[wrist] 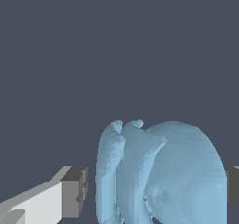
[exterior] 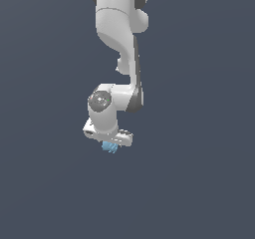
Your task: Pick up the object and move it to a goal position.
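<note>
In the exterior view there is one white robot arm (exterior: 119,39), reaching down from the top of the frame, one gripper (exterior: 110,146) at its lower end, and one small light-blue object (exterior: 110,147) tucked right under the gripper's white body. Everything sits against a plain dark grey-blue ground (exterior: 45,183). No writing, brand or label can be read anywhere. The object is far smaller than the gripper, and only its lower part shows; faint ridges run along its side.

In the wrist view the same single object (wrist: 163,176) fills the lower middle of the picture. It is a pale blue lump, rounded and smooth on one side, with narrow upright ribs and grooves on the other. Two fingers show: one white finger with a grey pad (wrist: 74,192) stands beside the ribbed side with a slim gap visible, and a second grey pad (wrist: 233,188) touches the rounded side. Whether the fingers actually clamp the object I cannot tell.
</note>
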You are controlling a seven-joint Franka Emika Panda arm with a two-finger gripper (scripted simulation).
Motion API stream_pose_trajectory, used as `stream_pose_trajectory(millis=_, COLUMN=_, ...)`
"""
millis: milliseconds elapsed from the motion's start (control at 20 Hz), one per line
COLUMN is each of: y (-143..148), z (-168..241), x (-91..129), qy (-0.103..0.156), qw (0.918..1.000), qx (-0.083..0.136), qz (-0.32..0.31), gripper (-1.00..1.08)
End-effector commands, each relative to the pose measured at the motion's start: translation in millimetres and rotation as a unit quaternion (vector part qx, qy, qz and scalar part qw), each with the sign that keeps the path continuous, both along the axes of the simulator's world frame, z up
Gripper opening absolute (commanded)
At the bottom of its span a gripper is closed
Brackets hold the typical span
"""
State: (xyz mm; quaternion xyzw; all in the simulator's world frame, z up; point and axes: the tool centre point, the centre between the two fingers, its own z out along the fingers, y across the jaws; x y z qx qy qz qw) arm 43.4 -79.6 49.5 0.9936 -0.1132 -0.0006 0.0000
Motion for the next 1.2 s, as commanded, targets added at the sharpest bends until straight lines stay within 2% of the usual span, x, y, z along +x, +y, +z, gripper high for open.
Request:
stream_pose_trajectory(millis=0, y=0.0, z=-8.0, x=0.4, qy=-0.001, qw=1.0000, qx=0.000, qz=0.000, gripper=1.00)
stream_pose_trajectory(millis=200, y=-0.5, z=-10.1, x=1.6, qy=-0.001, qw=1.0000, qx=0.000, qz=0.000, gripper=1.00)
stream_pose_trajectory(millis=250, y=-0.5, z=-10.1, x=1.6, qy=-0.001, qw=1.0000, qx=0.000, qz=0.000, gripper=-1.00)
stream_pose_trajectory(millis=850, y=-1.2, z=-9.0, x=2.1, qy=-0.001, qw=1.0000, qx=0.000, qz=0.000, gripper=-1.00)
stream_pose_trajectory(millis=1150, y=-11.8, z=4.0, x=10.8, qy=-0.001, qw=1.0000, qx=0.000, qz=0.000, gripper=-1.00)
